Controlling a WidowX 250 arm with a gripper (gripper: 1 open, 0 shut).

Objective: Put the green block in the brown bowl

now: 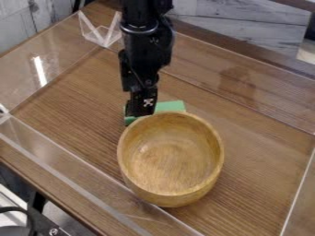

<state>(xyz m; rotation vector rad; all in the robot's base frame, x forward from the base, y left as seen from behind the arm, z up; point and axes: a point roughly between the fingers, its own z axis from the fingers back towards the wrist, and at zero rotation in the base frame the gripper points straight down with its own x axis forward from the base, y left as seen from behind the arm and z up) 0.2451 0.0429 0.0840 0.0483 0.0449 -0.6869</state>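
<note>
The green block (170,108) lies flat on the wooden table, just behind the rim of the brown bowl (172,157). My gripper (139,109) points straight down over the block's left part and hides much of it; only the right end and a sliver at the left show. I see the fingers (145,100) nearly edge-on, and they stand open with nothing held. The bowl is empty and sits upright in front of the block.
Clear acrylic walls (50,147) run along the table's left and front sides. A small clear plastic stand (99,28) is at the back left. Bare wooden tabletop (74,101) stretches to the left of the block.
</note>
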